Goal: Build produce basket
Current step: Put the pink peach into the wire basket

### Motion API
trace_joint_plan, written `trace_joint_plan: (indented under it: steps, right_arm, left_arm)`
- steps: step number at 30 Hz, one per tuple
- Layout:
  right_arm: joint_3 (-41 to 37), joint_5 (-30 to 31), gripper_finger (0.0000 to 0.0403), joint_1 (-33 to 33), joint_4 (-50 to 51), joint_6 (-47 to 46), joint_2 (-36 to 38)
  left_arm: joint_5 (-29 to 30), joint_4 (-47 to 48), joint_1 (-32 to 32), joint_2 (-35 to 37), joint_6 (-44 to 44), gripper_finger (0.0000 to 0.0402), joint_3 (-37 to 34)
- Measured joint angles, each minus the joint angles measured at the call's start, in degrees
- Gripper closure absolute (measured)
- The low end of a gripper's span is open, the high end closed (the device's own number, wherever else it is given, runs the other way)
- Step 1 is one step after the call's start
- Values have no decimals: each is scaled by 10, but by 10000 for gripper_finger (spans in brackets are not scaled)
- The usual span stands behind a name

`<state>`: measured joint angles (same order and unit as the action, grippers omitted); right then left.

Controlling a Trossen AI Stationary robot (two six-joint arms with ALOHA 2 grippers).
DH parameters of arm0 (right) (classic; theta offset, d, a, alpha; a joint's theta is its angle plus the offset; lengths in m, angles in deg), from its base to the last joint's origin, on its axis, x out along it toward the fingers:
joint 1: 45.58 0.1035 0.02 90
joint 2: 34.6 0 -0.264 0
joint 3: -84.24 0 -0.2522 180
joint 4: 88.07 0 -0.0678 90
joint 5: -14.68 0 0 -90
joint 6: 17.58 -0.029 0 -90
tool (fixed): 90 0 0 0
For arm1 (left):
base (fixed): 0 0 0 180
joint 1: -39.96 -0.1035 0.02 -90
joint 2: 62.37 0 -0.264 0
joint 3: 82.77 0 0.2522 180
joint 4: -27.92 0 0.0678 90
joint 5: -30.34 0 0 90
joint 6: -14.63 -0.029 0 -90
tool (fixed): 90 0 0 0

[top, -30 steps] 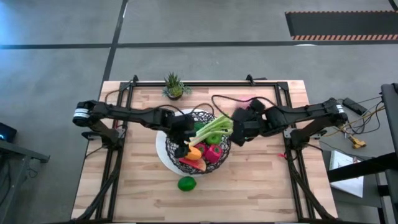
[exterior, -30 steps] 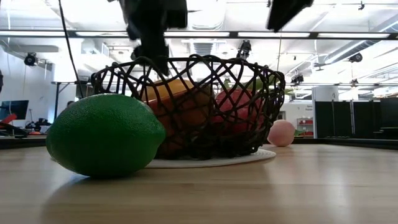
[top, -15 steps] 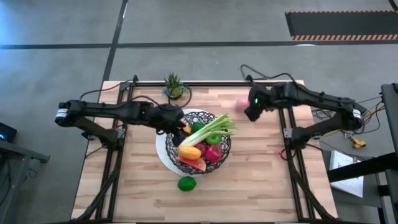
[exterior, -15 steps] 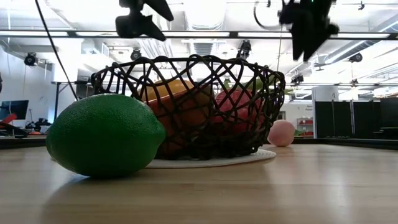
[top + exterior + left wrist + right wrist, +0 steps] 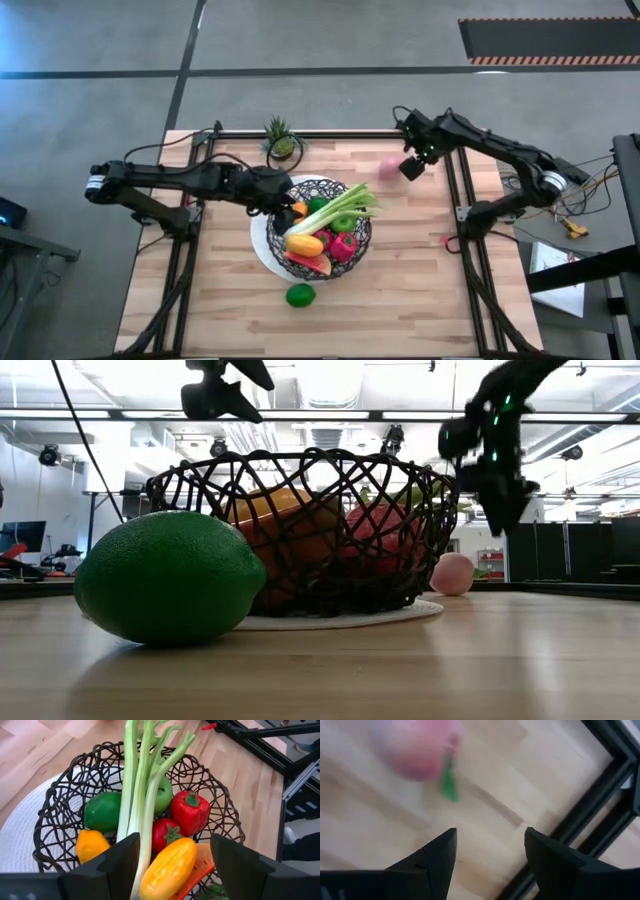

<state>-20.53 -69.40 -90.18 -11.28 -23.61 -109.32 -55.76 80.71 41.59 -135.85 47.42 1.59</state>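
Green lime (image 5: 170,577) in front of wire basket (image 5: 305,530), pink fruit (image 5: 452,574) behind, right gripper (image 5: 497,510) above

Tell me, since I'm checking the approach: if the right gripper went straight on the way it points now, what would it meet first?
Most likely the bare tabletop, just short of the pink fruit. The right gripper stands open and empty above the wood, with the fruit ahead and a little to one side; depth is hard to judge.
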Motion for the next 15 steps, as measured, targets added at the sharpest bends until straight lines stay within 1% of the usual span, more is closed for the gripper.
trace_joint_plan:
  steps: [3, 7, 12, 15]
  right_arm:
    - [-2, -10, 184, -33, -15, 42, -43]
    - [7, -34, 184, -43, -35, 101, -88]
    - [26, -37, 184, -41, -54, 127, -124]
    - [39, -61, 190, -41, -59, 129, -136]
  left_arm:
    - [0, -2, 0, -4, 0, 176, 0]
    - [0, -5, 0, -5, -1, 176, 0]
    - [0, -9, 0, -5, -1, 176, 0]
    - [0, -10, 0, -5, -1, 176, 0]
